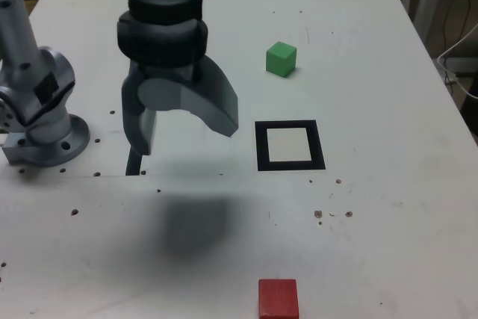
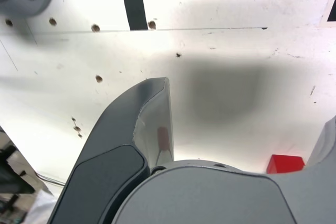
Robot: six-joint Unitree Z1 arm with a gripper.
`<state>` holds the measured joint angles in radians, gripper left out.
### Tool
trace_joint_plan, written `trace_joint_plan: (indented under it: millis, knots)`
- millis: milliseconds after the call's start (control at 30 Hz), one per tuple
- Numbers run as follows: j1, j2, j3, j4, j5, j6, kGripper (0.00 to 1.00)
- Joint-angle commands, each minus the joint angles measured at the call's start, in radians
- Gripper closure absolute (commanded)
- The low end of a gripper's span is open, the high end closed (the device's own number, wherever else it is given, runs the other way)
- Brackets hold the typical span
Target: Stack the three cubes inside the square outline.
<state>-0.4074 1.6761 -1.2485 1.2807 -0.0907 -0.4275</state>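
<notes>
In the exterior view a green cube (image 1: 281, 59) sits on the white table beyond the square outline (image 1: 261, 147), a black tape frame with a white centre and nothing inside it. A red cube (image 1: 278, 298) lies near the table's front edge. My gripper (image 1: 185, 136) hangs above the table to the exterior view's left of the outline. It is open, with nothing between its wide-spread fingers. The wrist view shows one dark finger (image 2: 152, 124), the red cube (image 2: 286, 163) beside the gripper body, and the gripper (image 2: 247, 108) over bare table.
The arm's grey base (image 1: 45, 140) stands at the exterior view's left. A straight black tape strip (image 2: 133, 1) lies near it, mostly hidden behind my gripper in the exterior view. Small screw holes dot the table. Cables hang past the table's right edge (image 1: 467, 87).
</notes>
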Motion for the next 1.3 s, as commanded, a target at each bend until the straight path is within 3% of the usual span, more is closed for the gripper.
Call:
trace_joint_plan:
  millis: [0,233,400,767,1067,1267]
  knots:
    - [-0.014,0.037,-0.036,0.005,-0.003,-0.018,0.0]
    - [-0.053,0.101,-0.082,-0.081,-0.033,-0.093,0.0]
    - [-0.104,0.106,-0.102,-0.135,0.005,-0.149,0.0]
    - [-0.181,0.125,-0.174,-0.118,0.036,-0.152,0.0]
    - [-0.23,0.165,-0.232,-0.056,0.06,-0.169,0.0]
    - [-0.243,0.219,-0.282,-0.022,0.048,-0.255,0.0]
